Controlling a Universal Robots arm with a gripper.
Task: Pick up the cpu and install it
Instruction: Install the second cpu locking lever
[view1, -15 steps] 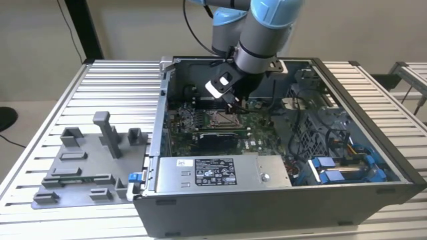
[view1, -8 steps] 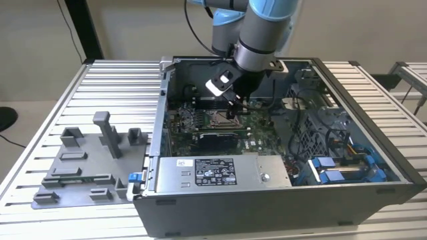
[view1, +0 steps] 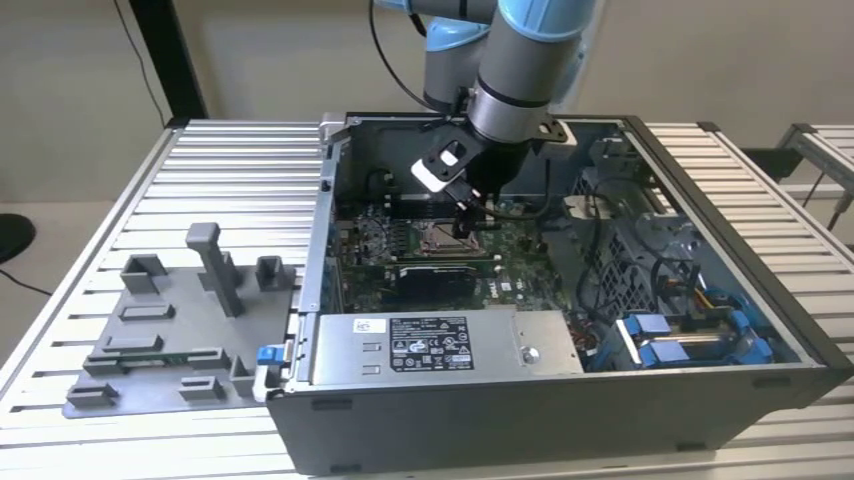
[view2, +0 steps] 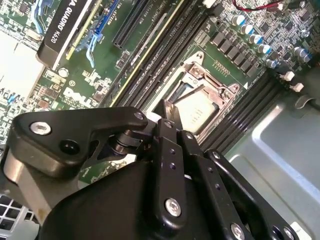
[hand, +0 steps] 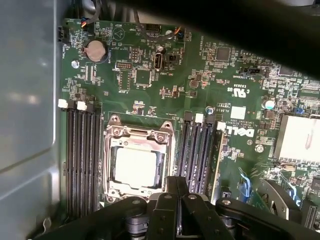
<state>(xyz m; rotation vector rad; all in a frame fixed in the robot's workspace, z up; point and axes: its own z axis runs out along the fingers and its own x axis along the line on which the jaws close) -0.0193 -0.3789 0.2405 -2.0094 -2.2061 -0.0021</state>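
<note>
The cpu is a small flat square chip with a pale, silvery-white top, and it lies flat and level in the socket on the green board inside the open case. In both wrist views the metal frame rings it closely on all sides, with dark memory slots running along either flank, and in the second wrist view the cpu shows just past a thin dark lever that crosses one corner. In the exterior view it is only a faint pale square deep in the case.
</note>
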